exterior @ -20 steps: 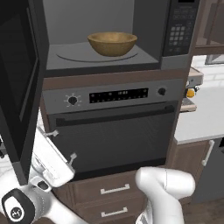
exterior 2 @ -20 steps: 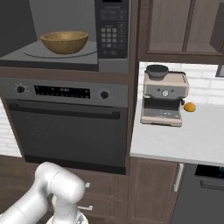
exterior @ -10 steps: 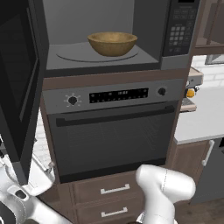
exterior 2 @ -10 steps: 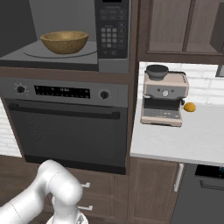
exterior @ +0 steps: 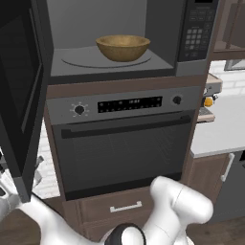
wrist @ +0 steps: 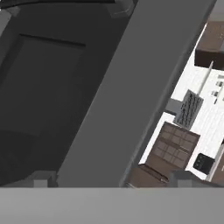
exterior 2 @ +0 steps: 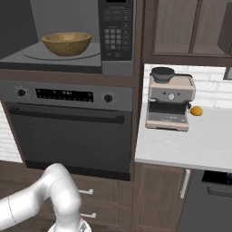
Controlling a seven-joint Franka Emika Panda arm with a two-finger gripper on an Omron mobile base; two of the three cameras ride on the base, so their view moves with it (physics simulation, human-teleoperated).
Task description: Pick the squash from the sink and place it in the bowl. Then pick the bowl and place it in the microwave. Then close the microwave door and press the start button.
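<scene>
The light-brown wooden bowl point(exterior: 122, 47) point(exterior 2: 66, 43) stands on the turntable inside the microwave point(exterior: 112, 64) point(exterior 2: 117, 31). Whatever lies in the bowl is hidden by its rim, so the squash is hidden. The sink is out of view. The microwave door point(exterior: 21, 91) hangs wide open at the left. My arm reaches down and left behind the door's lower edge. In the hand view my gripper point(wrist: 113, 178) is open. Its two fingertips point(wrist: 41, 178) straddle the door's grey edge point(wrist: 131, 96), close against it, with the dark window point(wrist: 39, 87) to the left.
Below the microwave sits a knobbed oven point(exterior: 124, 143) point(exterior 2: 68, 131) with a bar handle, and drawers under it. To the right, a white counter point(exterior 2: 190, 145) carries a coffee machine point(exterior 2: 170, 102) and a small orange fruit point(exterior 2: 195, 110).
My hand has swung left and down, from in front of the oven to behind the open door's lower edge. The bowl and the door have not moved. The jaws stayed open.
</scene>
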